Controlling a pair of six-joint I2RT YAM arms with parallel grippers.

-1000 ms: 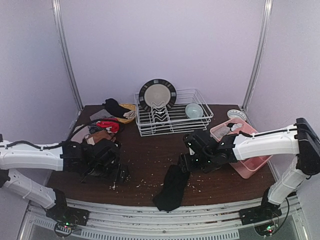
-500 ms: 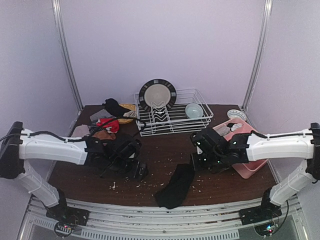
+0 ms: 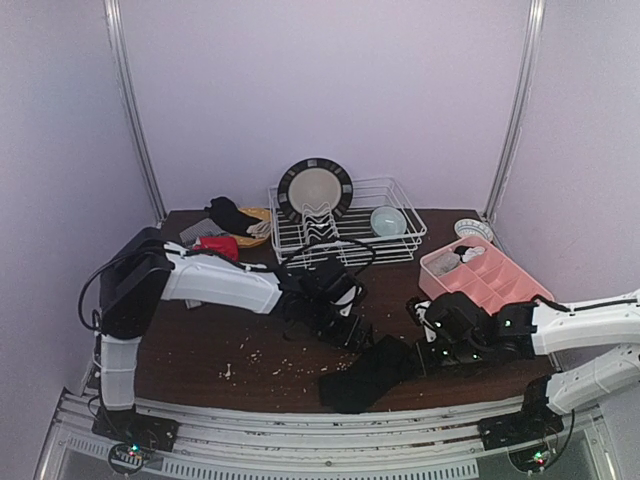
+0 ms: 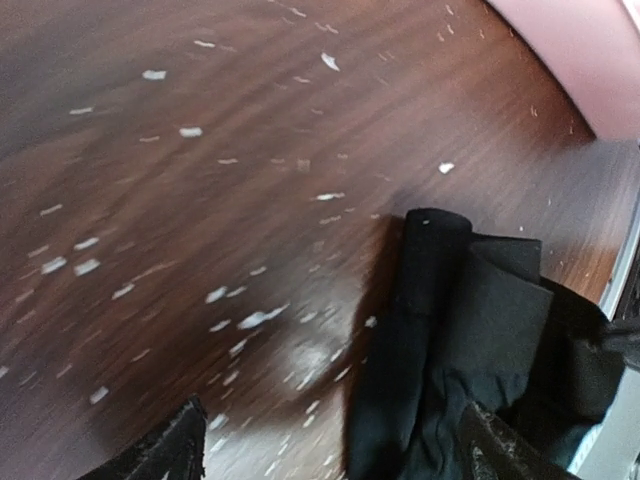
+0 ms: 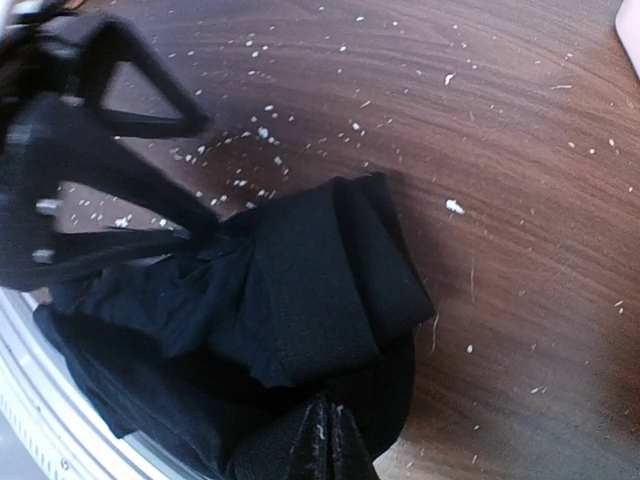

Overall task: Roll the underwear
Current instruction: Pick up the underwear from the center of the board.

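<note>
A black underwear (image 3: 368,373) lies bunched and partly folded at the table's near edge, middle. My right gripper (image 3: 424,356) is shut on its right end; in the right wrist view the closed fingertips (image 5: 326,440) pinch the black underwear (image 5: 300,300). My left gripper (image 3: 346,326) hovers open just left of and behind the cloth. In the left wrist view its fingers (image 4: 178,448) stand wide apart, one over bare wood, the other over the black underwear (image 4: 470,340). More underwear, red (image 3: 216,246) and black (image 3: 230,212), sits in a pile at the back left.
A white wire dish rack (image 3: 400,240) holds a plate (image 3: 315,188) and a bowl (image 3: 388,220) at the back. A pink compartment tray (image 3: 490,275) stands at the right. Pale crumbs (image 3: 262,358) dot the brown table. The metal rail (image 3: 300,430) runs along the near edge.
My left arm has swung right across the table to the black underwear. My right gripper has shut on the cloth and pulled back toward the near right, bunching it.
</note>
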